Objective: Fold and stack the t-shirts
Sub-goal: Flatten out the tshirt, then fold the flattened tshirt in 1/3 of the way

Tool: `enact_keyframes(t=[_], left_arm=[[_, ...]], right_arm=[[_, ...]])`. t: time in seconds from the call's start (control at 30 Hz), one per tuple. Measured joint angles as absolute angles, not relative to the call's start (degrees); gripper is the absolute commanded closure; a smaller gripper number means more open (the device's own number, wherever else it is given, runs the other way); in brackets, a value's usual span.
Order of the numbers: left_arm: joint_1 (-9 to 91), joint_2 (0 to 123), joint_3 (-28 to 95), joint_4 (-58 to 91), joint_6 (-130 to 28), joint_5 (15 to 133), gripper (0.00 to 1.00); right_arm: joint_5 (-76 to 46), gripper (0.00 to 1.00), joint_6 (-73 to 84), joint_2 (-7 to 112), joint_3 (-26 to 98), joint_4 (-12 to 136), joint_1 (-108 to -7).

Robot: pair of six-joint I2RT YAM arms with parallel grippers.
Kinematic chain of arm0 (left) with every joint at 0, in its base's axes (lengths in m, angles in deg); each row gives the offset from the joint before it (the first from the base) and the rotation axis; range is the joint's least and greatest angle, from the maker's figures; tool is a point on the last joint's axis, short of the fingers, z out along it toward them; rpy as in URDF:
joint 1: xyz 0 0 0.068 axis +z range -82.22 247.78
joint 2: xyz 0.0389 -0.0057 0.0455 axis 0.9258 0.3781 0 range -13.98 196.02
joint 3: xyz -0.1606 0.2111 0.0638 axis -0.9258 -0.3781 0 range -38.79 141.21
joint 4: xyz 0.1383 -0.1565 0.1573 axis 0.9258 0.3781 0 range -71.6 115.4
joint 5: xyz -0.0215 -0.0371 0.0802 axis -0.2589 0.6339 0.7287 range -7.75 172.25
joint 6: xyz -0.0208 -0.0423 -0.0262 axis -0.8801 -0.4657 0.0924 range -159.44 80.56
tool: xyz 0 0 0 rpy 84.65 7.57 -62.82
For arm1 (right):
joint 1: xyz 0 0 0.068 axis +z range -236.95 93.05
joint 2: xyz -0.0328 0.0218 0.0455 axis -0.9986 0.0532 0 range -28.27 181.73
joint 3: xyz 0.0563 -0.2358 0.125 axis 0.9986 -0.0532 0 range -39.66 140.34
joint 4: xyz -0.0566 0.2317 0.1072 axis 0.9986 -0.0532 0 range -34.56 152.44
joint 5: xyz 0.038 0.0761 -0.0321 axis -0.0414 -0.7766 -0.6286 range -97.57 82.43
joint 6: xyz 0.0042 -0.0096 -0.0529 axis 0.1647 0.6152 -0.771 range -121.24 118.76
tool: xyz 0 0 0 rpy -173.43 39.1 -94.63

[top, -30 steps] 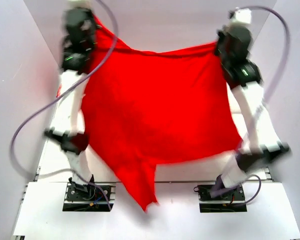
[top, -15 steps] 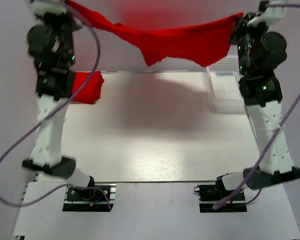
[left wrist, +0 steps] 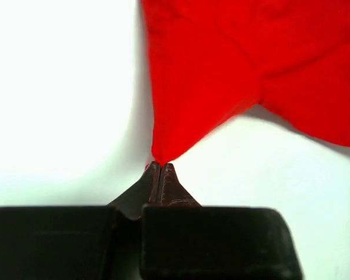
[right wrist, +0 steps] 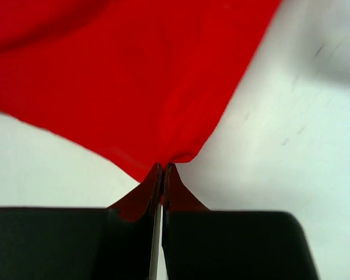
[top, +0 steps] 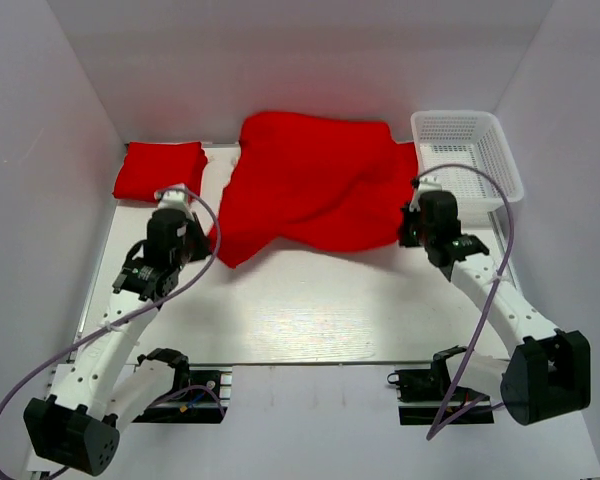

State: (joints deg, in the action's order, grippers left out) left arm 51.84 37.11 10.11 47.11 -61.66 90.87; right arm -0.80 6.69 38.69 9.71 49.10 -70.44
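A loose red t-shirt (top: 315, 190) lies spread and rumpled on the far middle of the white table. My left gripper (top: 212, 243) is shut on its near left corner, seen in the left wrist view (left wrist: 158, 165) with red cloth (left wrist: 221, 76) fanning out from the tips. My right gripper (top: 404, 228) is shut on its near right corner, seen in the right wrist view (right wrist: 163, 167) pinching red cloth (right wrist: 134, 81). A folded red t-shirt (top: 160, 170) sits at the far left corner, apart from both grippers.
A white mesh basket (top: 467, 150) stands at the far right, just behind my right gripper. White walls close in the table at the back and both sides. The arm bases (top: 177, 385) sit at the near edge.
Both arms have swung the shirt from high in the air down and forward, laying it on the far half of the table. Both grippers are now lower, but still above the table, and still hold its corners.
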Motion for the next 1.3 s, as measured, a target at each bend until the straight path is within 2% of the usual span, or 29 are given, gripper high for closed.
enact_keyframes(t=[0.17,0.3,0.67,0.93,1.3], left_arm=[[51.9,29.0,5.7,61.9,-66.9,88.7,1.0],[51.9,23.2,5.6,67.4,-69.7,84.2,1.0],[51.9,24.3,0.5,78.5,-74.8,78.2,1.0],[51.9,34.7,7.9,73.2,-76.0,82.1,1.0],[52.3,56.3,20.0,62.6,-75.6,92.4,1.0]], right_arm=[[-3.8,1.0,11.8,34.7,0.3,45.2,-70.4],[-2.4,1.0,16.0,33.0,-4.5,41.2,-70.4],[-1.4,1.0,29.1,25.7,-8.0,27.2,-70.4],[0.7,1.0,32.4,27.8,-7.8,24.9,-70.4],[5.9,1.0,32.2,35.5,-0.8,25.7,-70.4]])
